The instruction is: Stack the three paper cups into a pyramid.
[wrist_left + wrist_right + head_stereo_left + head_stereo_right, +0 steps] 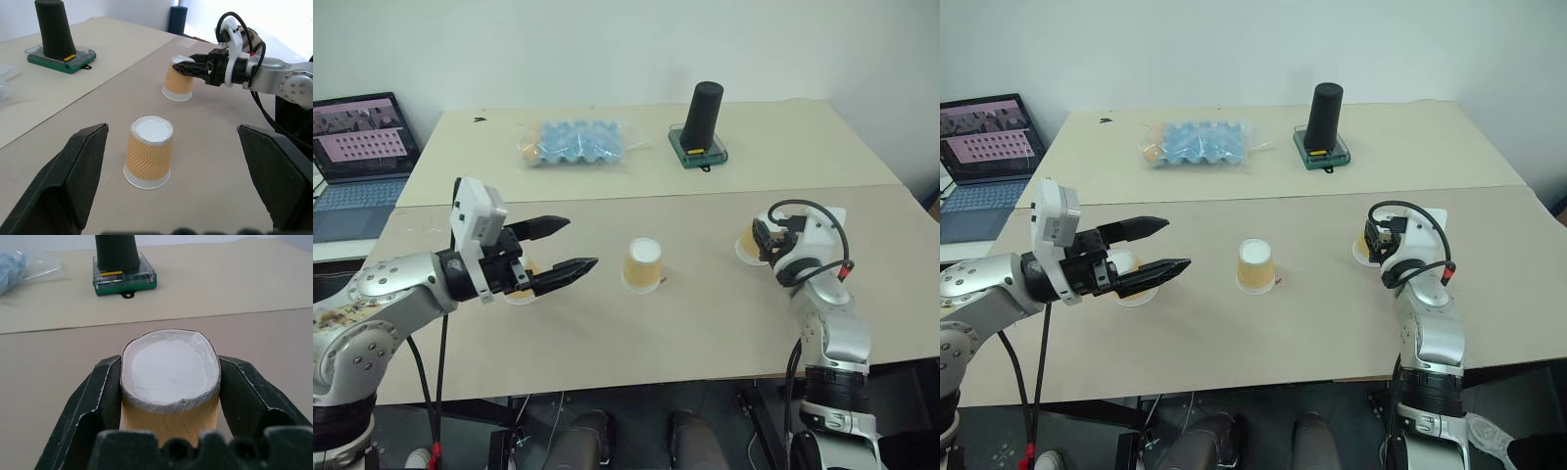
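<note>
Three paper cups stand upside down on the near table, tan sides with the white base up. The middle cup [643,264] stands free. My right gripper [766,238] is shut on the upper part of the right cup [168,363], one finger on each side, and the cup's rim [177,94] rests on the table. The left cup [1133,284] is partly hidden behind my left gripper [576,243]. That gripper hovers level and open with nothing between its fingers, pointing toward the middle cup [148,152].
On the far table stand a tall black cylinder [703,116] on a clear green-based case and a blue egg tray in a plastic bag [573,144]. An open laptop [357,157] sits at the far left. The table's front edge runs close below both arms.
</note>
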